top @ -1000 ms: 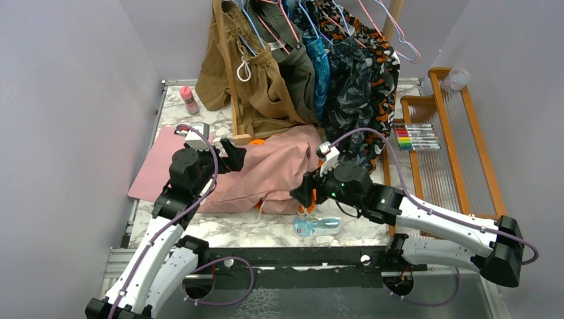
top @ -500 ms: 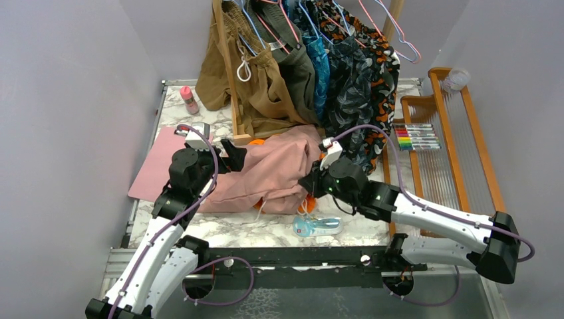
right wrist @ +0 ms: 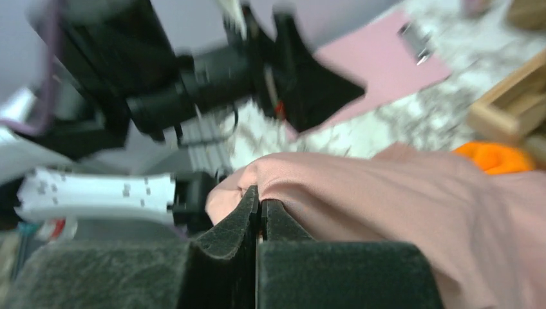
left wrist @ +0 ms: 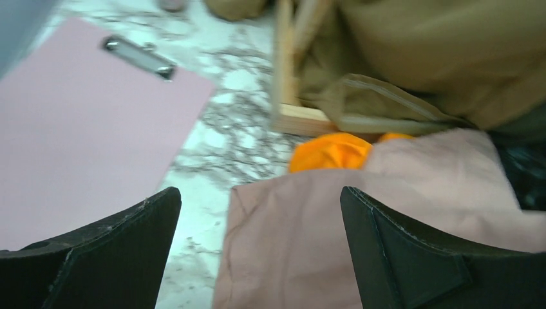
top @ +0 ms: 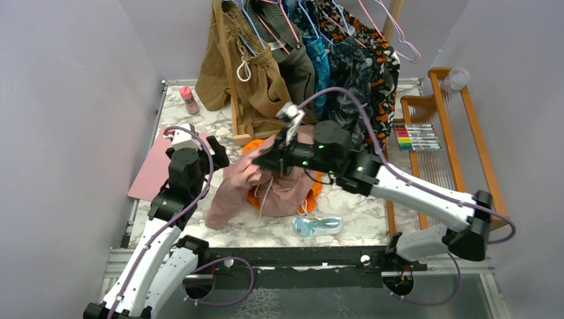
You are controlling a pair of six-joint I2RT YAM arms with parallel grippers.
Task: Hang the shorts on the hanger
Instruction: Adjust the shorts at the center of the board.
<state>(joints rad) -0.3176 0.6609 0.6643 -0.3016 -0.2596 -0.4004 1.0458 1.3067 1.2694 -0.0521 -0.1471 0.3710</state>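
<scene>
The right end effector [top: 261,162] is clenched on a fold of the shorts [top: 279,188]. In the right wrist view its fingers are pressed together with the pink cloth [right wrist: 386,193] bunched over their tips. From that pinch the shorts hang down and trail away to the left end effector's side. The lowest corner rests on the bench [top: 346,212], and some bright orange fabric [top: 256,197] lies beneath the drape. The long axis of the garment therefore slopes from the pinch down towards the robot's near left.

The left end effector [top: 219,151] is released and holds nothing. It sits just beside the upper edge of the hanging cloth but does not touch it. In its own view the pink edge [left wrist: 360,212] lies straight ahead and a little below the spread fingers, more towards the right finger than the left. This arm is the nearer one for a second hold, and a short reach forward and slightly right would likely meet the cloth.

Wire hangers [top: 399,33] hang on a rack beyond the right end effector. Several of them are light blue.
</scene>
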